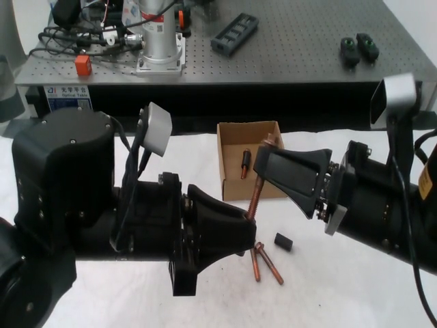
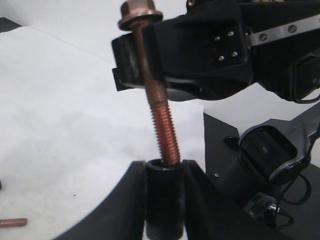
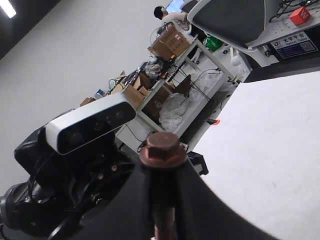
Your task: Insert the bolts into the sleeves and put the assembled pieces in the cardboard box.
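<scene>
Clearly the coming move turns on one alignment: the copper bolt point(image 2: 162, 135) stands nearly upright, head uppermost, with its threaded tip just entering the mouth of the black sleeve point(image 2: 164, 205). At the centre of the high view, the right gripper point(image 1: 265, 158) is clamped on the bolt's smooth shank just under the head. The left gripper point(image 1: 240, 217), lower and slightly left of it, is clamped round the sleeve, bore facing up. The bolt leans a little off the sleeve's axis, its tip toward one side of the bore, so I judge it needs straightening as it goes down. The cardboard box point(image 1: 263, 190) lies just behind them, upper centre, with an assembled piece point(image 1: 244, 164) inside.
</scene>
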Robot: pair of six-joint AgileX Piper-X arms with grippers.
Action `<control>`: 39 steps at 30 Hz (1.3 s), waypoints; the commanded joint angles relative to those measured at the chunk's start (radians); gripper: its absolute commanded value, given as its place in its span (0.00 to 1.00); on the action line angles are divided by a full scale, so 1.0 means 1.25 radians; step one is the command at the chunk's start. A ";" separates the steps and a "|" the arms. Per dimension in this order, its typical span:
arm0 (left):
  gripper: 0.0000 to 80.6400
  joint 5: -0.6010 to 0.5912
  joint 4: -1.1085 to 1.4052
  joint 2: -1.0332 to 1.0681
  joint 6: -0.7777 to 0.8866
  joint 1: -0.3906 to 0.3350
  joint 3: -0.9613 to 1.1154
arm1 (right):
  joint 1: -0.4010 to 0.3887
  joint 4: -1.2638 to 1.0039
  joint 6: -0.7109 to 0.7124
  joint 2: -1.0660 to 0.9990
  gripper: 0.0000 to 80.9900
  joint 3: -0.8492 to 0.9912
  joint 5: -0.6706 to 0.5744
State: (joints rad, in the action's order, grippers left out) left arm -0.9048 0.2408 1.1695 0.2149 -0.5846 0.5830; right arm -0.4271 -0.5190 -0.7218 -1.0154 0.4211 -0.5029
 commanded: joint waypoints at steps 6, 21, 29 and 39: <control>0.01 -0.005 0.043 -0.009 -0.013 0.000 0.011 | -0.004 0.016 0.004 -0.001 0.05 0.000 -0.023; 0.01 0.072 0.050 -0.009 -0.026 0.000 0.011 | -0.004 0.016 0.076 -0.001 0.32 0.000 -0.115; 0.01 0.239 0.149 -0.007 0.000 0.000 0.011 | 0.128 0.104 0.085 0.025 0.55 0.000 -0.136; 0.01 0.564 -0.053 0.347 0.062 0.003 0.377 | 0.270 0.628 0.418 0.106 0.54 0.038 -0.022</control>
State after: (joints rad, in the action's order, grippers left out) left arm -0.2927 0.2779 1.5134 0.2885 -0.5850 0.9352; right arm -0.0944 0.2437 -0.2283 -0.8915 0.4615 -0.5215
